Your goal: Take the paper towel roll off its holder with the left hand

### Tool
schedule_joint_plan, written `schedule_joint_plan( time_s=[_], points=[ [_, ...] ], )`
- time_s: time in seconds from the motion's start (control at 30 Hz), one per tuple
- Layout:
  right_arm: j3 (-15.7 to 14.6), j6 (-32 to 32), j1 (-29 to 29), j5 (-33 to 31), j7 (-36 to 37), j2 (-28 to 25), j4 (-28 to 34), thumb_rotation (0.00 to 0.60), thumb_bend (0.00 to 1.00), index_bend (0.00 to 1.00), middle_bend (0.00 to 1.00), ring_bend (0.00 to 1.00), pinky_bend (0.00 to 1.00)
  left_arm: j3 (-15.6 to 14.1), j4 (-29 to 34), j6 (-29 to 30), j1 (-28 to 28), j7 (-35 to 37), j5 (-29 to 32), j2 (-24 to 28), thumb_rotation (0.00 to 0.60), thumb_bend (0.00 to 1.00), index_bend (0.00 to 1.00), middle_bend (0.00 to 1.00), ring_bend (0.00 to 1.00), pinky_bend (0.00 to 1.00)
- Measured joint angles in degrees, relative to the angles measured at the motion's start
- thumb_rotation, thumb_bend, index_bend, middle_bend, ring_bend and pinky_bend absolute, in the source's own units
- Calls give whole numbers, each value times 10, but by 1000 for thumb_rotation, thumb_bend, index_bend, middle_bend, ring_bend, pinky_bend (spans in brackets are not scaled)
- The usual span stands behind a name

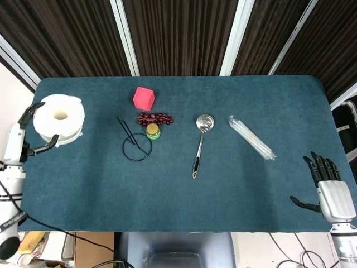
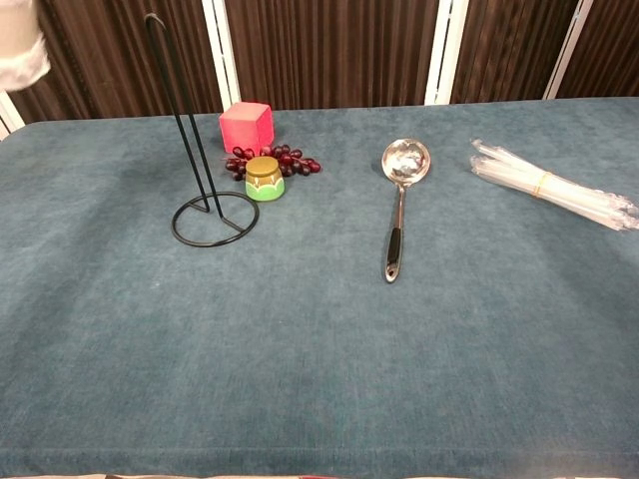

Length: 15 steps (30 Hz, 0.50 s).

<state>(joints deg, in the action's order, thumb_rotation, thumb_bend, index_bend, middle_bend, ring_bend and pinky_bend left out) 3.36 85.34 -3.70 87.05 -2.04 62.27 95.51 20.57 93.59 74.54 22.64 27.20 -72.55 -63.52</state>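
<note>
The white paper towel roll (image 1: pixel 58 118) hangs in the air over the table's left edge, free of its holder. My left hand (image 1: pixel 25 134) grips it from the outer side, fingers curled around it. In the chest view only a corner of the roll (image 2: pixel 20 55) shows at the upper left. The black wire holder (image 1: pixel 135 143) stands bare on the table, its upright rod (image 2: pixel 180 110) leaning a little. My right hand (image 1: pixel 326 187) hovers open at the table's front right corner, holding nothing.
Next to the holder lie a pink cube (image 1: pixel 143 98), a bunch of dark grapes (image 1: pixel 156 118) and a small green-and-gold jar (image 1: pixel 153 131). A metal ladle (image 1: pixel 199 143) lies mid-table and a bundle of clear straws (image 1: pixel 252 137) to its right.
</note>
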Motion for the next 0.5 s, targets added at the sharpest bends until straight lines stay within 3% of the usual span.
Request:
schedule_joint_plan(
  time_s=[0.23, 0.5],
  points=[
    [-1, -3, -1, 0, 0, 1, -2, 600, 151, 0, 0, 0, 69, -61, -27, 62, -53, -31, -8, -78, 600, 453, 336, 513, 494, 779],
    [-3, -10, -4, -2, -4, 3, -4, 600, 152, 0, 0, 0, 69, -87, -129, 62, -79, -34, 16, -186, 600, 448, 339, 519, 494, 779]
  ],
)
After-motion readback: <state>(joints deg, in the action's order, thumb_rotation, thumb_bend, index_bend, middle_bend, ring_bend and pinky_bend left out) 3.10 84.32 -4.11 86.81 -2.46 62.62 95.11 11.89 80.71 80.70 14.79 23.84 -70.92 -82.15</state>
